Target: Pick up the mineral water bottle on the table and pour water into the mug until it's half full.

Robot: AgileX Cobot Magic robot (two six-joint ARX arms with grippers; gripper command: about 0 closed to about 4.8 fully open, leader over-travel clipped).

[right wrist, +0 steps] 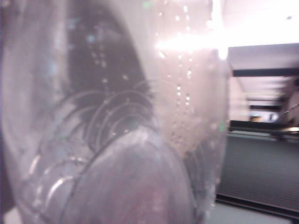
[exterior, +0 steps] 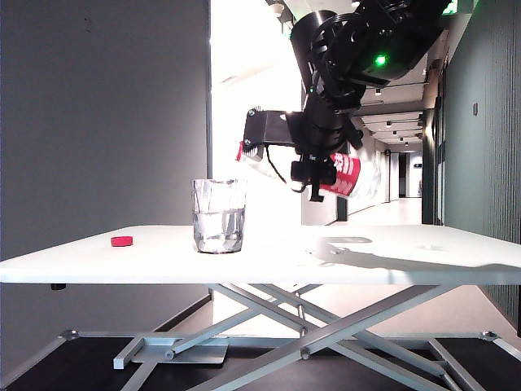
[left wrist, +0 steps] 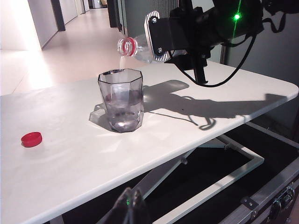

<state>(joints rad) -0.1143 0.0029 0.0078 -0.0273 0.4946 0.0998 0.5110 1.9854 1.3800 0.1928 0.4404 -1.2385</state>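
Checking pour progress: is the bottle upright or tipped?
Tipped: the mineral water bottle, in the right gripper, lies near level, mouth over the mug.

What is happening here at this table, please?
The right gripper holds the tall clear plastic bottle with the red neck ring tipped over the short clear faceted glass tumbler on the white table. A thin stream of water runs into the tumbler, which is roughly a third to half full. The left gripper waits low by the table's edge, and a small red cap lies aside.

Clear wet plastic bottle (left wrist: 140, 49), faceted clear glass tumbler (left wrist: 121, 99), smooth matt white bench (left wrist: 70, 154) on grey metal legs (exterior: 301, 326), glossy red plastic cap (left wrist: 31, 139).
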